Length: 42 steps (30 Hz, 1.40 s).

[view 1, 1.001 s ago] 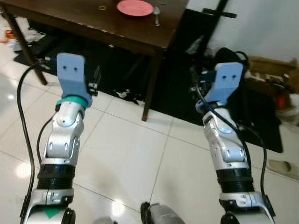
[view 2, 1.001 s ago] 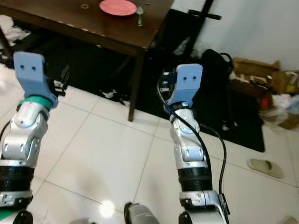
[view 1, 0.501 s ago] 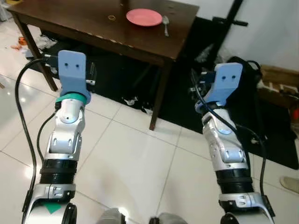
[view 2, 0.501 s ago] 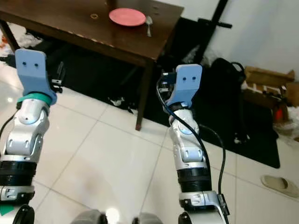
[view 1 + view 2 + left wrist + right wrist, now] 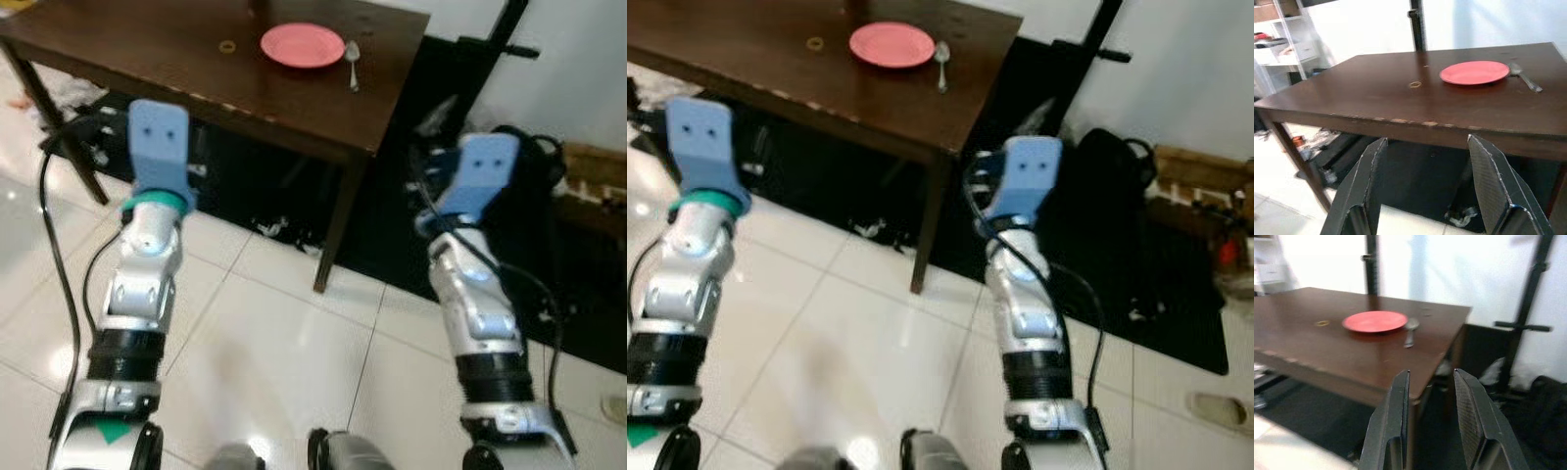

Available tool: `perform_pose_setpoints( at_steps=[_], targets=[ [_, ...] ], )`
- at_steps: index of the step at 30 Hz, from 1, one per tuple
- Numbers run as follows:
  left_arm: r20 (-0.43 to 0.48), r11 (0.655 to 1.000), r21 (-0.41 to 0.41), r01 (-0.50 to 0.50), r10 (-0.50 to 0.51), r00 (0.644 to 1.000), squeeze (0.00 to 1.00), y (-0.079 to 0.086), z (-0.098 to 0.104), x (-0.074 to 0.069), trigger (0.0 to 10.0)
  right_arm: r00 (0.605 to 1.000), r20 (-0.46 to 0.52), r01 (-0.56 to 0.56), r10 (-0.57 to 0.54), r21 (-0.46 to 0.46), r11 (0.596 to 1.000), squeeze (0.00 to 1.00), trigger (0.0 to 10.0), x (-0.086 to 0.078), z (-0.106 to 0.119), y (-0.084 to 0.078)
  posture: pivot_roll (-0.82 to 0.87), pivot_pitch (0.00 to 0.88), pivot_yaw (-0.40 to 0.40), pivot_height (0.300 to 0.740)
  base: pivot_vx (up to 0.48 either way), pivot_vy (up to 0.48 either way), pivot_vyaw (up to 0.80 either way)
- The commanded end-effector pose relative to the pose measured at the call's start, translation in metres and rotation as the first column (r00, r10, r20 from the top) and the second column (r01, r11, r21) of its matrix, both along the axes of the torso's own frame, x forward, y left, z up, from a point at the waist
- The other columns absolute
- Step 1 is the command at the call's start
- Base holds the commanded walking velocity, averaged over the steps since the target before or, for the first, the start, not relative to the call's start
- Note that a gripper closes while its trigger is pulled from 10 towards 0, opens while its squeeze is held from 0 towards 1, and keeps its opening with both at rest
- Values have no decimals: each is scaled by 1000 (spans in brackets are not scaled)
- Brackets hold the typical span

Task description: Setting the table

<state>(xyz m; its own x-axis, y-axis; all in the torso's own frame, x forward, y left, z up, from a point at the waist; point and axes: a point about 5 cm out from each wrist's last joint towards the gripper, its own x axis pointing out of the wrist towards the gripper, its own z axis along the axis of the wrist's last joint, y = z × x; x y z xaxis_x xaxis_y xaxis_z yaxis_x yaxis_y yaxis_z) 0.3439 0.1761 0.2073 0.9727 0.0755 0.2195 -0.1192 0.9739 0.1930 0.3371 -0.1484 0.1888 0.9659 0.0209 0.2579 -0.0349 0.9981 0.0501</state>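
Tabletop (image 5: pixel 176 49) in dark brown wood carries three things that I can count: one pink plate (image 5: pixel 302 45), one spoon (image 5: pixel 352 64) and one small ring (image 5: pixel 227 46). The plate lies to the right of the middle of the tabletop, and the spoon lies just beside it on the side of the right edge, its handle pointing toward the near edge. The ring lies apart from the plate, further toward the left edge and about midway across the depth.

I have both arms raised in front of the near edge, neither one touching anything. The left gripper (image 5: pixel 1422 191) has its jaws wide apart and holds nothing; through its wrist camera I see the near edge of the tabletop between the two black fingers (image 5: pixel 1361 191). The right gripper (image 5: pixel 1427 423) has its jaws parted more narrowly, also with nothing between them, and it points at the tabletop's near right corner.

Under and beyond the tabletop I see a black mat (image 5: pixel 1156 304) on the white tiled floor (image 5: pixel 284 343).
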Motion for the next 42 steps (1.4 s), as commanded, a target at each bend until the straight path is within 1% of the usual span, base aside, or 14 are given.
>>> perform_pose_setpoints(
  at_steps=[1, 10, 17, 19, 20, 22, 24, 25, 36, 42],
  targets=[
    [-9, 1000, 5, 6, -6, 1000, 0, 0, -3, 0, 10000, 1000, -26, 6, -6, 15, 1000, 0, 10000, 0, -5, 0, 52, 0, 14, 740, 465, 0, -800],
    [-4, 1000, 9, 20, -20, 1000, 0, -2, -2, 1, 10000, 1000, -20, 13, -13, 12, 1000, 0, 10000, 0, -5, 0, 51, 0, 21, 740, 467, 0, -800],
    [6, 1000, 22, 22, -22, 1000, 0, -5, -1, 2, 10000, 1000, 12, -13, 13, 5, 1000, 0, 10000, 0, 0, 4, 49, 0, 25, 740, 468, 0, 0],
    [11, 999, 26, 19, -19, 1000, 0, -5, 0, 2, 10000, 997, 34, -63, 63, 7, 998, 0, 10000, -1, 4, 10, 49, 0, 26, 740, 467, 0, 0],
    [11, 999, 26, 19, -19, 1000, 0, -5, 0, 2, 10000, 997, 34, -63, 63, 7, 998, 0, 10000, -1, 4, 10, 49, 0, 26, 740, 469, 0, 0],
    [15, 999, 30, 14, -14, 1000, 0, -6, 0, 3, 10000, 992, 55, -118, 117, 4, 993, 0, 10000, -4, 7, 18, 50, 0, 28, 740, 467, 0, 0],
    [15, 999, 30, 14, -14, 1000, 0, -6, 0, 3, 10000, 992, 55, -118, 117, 4, 993, 0, 10000, -4, 7, 18, 50, 0, 28, 740, 469, 0, 0],
    [16, 999, 31, 12, -13, 1000, 0, -6, 0, 3, 10000, 989, 58, -135, 135, 1, 991, 0, 10000, -4, 7, 20, 50, 0, 28, 740, 465, 0, 0],
    [11, 1000, 28, 5, -6, 1000, 0, -9, -2, 2, 10000, 988, 52, -147, 148, -8, 989, 0, 10000, -4, 5, 23, 53, 0, 31, 740, 456, 0, 0],
    [13, 999, 31, 13, -14, 1000, 0, -11, -2, 2, 10000, 989, 47, -139, 139, -10, 990, 0, 10000, -3, 4, 21, 53, 0, 34, 740, 0, 0, 0]
  ],
)
